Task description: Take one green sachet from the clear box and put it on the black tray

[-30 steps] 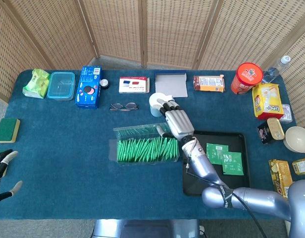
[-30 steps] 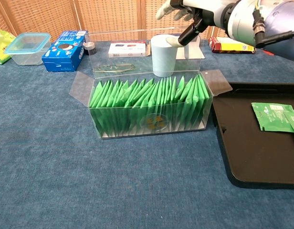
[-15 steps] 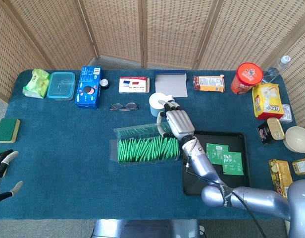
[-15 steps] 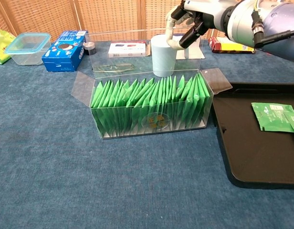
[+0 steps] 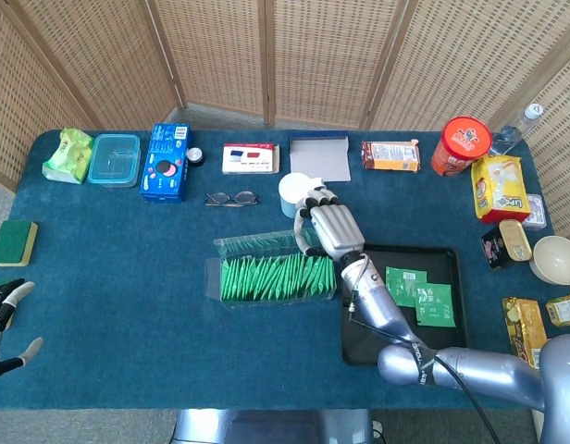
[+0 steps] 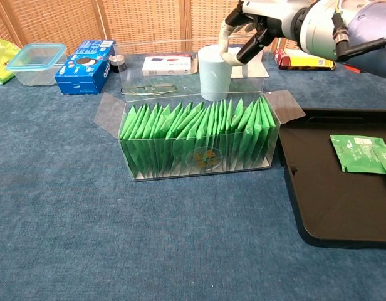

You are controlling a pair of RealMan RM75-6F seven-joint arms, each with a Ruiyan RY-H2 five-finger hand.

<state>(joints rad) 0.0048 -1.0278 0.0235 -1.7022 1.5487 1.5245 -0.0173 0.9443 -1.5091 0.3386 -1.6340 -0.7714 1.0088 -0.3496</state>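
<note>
Green sachets (image 6: 193,135), clear box (image 6: 199,164), round yellow label (image 6: 207,157)

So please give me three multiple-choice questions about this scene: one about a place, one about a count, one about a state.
1. Where is the clear box?
A. left of the black tray
B. on the tray
C. behind the blue box

2. How many green sachets lie on the tray?
A. none
B. two
C. five

3. What is the right hand doing?
A. gripping the cup
B. hanging above the box, holding nothing
C. resting on the tray

Answers: 1 A, the box sits beside the tray's left edge. 2 B, two lie there. 3 B, the chest view shows nothing in its fingers.
</note>
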